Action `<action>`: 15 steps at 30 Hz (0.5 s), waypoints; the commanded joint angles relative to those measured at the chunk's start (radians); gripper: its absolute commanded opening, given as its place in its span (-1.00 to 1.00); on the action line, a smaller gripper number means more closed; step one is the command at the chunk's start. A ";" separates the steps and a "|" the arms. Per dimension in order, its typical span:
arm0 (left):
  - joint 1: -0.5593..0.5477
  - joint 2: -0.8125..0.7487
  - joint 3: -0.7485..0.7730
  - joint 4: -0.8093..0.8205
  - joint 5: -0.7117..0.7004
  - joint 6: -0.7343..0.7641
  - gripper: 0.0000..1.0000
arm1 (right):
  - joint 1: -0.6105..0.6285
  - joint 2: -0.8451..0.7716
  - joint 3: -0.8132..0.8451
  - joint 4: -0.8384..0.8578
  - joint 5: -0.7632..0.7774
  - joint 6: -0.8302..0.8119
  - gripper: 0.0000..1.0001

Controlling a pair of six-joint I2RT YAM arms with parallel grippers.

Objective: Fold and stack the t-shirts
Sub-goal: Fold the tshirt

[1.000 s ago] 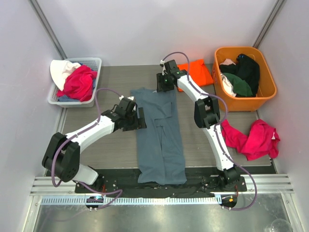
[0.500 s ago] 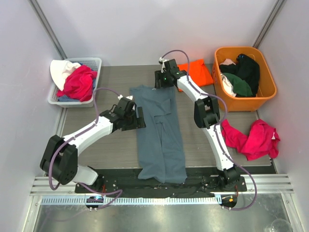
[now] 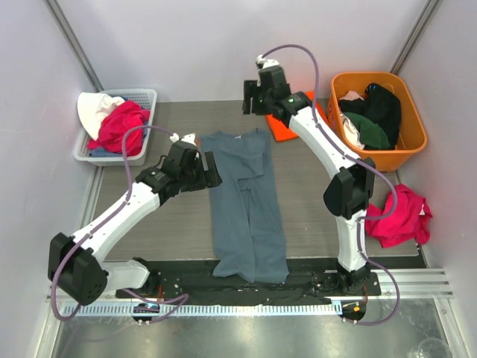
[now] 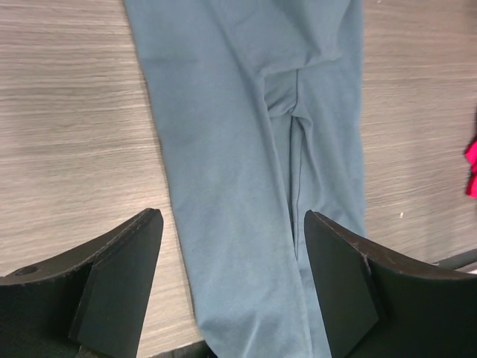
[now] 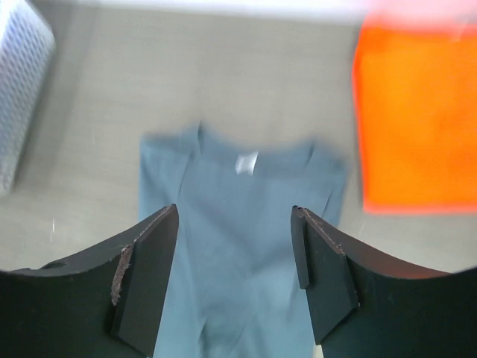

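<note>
Halfway through the fold
Slate blue-grey t-shirt lies as a long strip, orange t-shirt looks folded beyond; left claw and right claw released, empty.

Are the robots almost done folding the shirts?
The orange shirt looks folded at the back. The grey shirt is a long strip, sides folded in. Nothing is held: left fingers and right fingers stand open and empty. Left: fold it shorter, then stack both.

White links, black joints, mauve cables, black wedge-shaped pincer fingers.
</note>
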 commanded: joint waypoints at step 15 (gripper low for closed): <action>0.002 -0.390 -0.129 -0.192 -0.096 -0.049 0.70 | 0.275 -0.028 -0.466 -0.009 0.352 0.333 0.41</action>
